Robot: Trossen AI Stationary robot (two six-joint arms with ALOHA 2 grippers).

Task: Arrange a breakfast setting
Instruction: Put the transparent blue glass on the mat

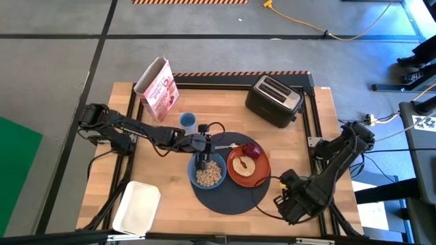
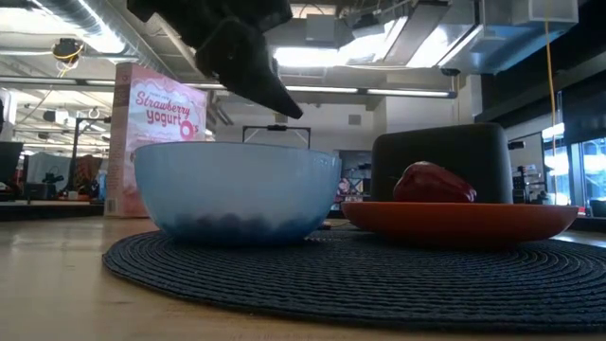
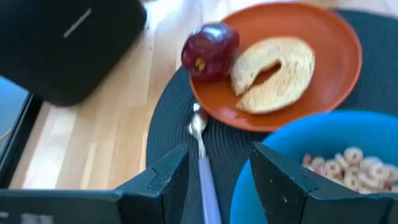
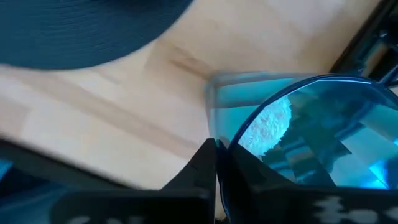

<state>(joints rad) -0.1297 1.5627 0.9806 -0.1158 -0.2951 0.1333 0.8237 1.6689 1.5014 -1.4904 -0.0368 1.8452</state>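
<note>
A dark round mat (image 1: 228, 199) lies at the table's near middle. On it stand a blue bowl (image 1: 206, 172) of cereal (image 3: 348, 168) and an orange plate (image 1: 263, 174) with bread (image 3: 273, 71) and a dark red fruit (image 3: 210, 51). A metal spoon (image 3: 199, 127) lies on the mat, on the far side of the bowl and plate. My left gripper (image 3: 219, 160) is open above the bowl's far rim, one finger on either side of the spoon's handle. My right gripper (image 4: 216, 152) is shut on the rim of a clear blue cup near the table's near right corner (image 1: 285, 202). A pale cup (image 1: 188, 122) stands beyond the mat.
A black toaster (image 1: 274, 101) stands at the far right and a pink cereal box (image 1: 158, 88) at the far left. A white tray (image 1: 136, 207) lies at the near left corner. A dark frame rail (image 1: 308, 109) runs along the right side.
</note>
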